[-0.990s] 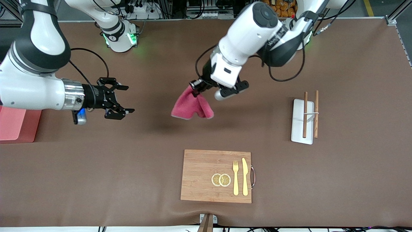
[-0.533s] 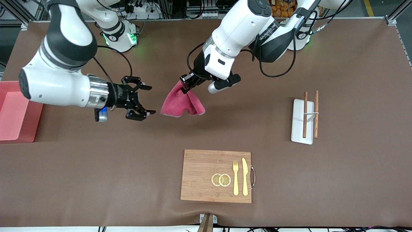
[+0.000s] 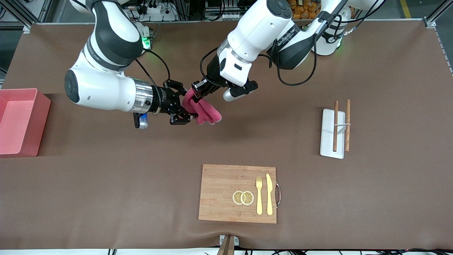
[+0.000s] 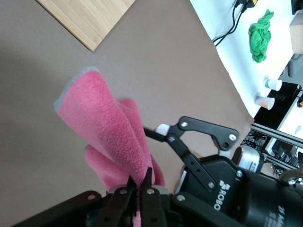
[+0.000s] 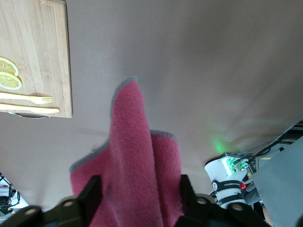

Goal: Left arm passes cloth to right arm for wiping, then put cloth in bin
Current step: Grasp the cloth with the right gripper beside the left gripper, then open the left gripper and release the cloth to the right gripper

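hanging above the table, the cloth (image 3: 202,109) is pinched by the left end effector (image 3: 196,89), right end effector (image 3: 183,105) straddling it part-open.

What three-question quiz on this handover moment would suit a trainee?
1. True or false: the cloth lies flat on the table.
2. Which gripper pinches the cloth's top: A) left gripper B) right gripper?
3. What lies on the cutting board beside the lemon slices?

Key:
1. False; it hangs in the air between both grippers.
2. A; its fingers are shut on the cloth, while the right gripper's fingers stand on either side of the hanging cloth, not yet visibly clamped.
3. A fork and a knife.
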`<move>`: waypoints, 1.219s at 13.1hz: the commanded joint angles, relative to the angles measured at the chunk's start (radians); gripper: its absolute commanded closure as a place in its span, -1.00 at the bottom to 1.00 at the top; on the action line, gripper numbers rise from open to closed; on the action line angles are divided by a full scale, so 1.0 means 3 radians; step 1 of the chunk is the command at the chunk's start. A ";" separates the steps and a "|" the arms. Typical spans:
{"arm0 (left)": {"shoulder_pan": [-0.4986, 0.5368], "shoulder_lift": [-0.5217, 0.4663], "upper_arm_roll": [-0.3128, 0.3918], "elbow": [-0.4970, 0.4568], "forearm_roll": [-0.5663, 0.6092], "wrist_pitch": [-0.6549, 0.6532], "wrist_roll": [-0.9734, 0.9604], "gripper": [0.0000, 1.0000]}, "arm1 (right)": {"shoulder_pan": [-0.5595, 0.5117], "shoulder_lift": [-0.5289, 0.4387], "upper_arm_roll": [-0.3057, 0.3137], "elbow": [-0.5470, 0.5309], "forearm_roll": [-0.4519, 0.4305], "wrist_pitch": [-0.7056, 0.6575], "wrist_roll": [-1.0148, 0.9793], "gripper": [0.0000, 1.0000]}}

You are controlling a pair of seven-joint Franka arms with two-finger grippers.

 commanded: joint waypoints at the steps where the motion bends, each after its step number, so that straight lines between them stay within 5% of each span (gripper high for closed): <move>1: -0.0036 0.0042 0.0025 0.0067 -0.0048 0.0051 -0.0046 1.00 | 0.0026 0.0088 -0.0026 0.0078 0.0025 0.0023 -0.0039 1.00; 8: -0.0005 0.0011 0.0020 0.0067 -0.0064 0.0051 -0.0077 0.99 | -0.0040 0.0099 -0.0041 0.0093 0.0010 0.0013 -0.0284 1.00; 9: -0.0005 0.0016 0.0025 0.0062 -0.0064 0.0051 -0.0097 0.45 | -0.0050 0.0104 -0.0046 0.0088 -0.0036 0.0013 -0.0421 1.00; 10: -0.0005 0.0011 0.0040 0.0042 -0.0013 0.0041 -0.0097 -0.99 | -0.0061 0.0109 -0.0046 0.0083 -0.0127 0.0023 -0.0580 1.00; 16: 0.0459 -0.0162 0.0055 0.0026 -0.0002 -0.0485 -0.0077 -1.00 | 0.0066 0.0558 -0.0046 0.0063 -0.0857 0.0513 -0.1167 1.00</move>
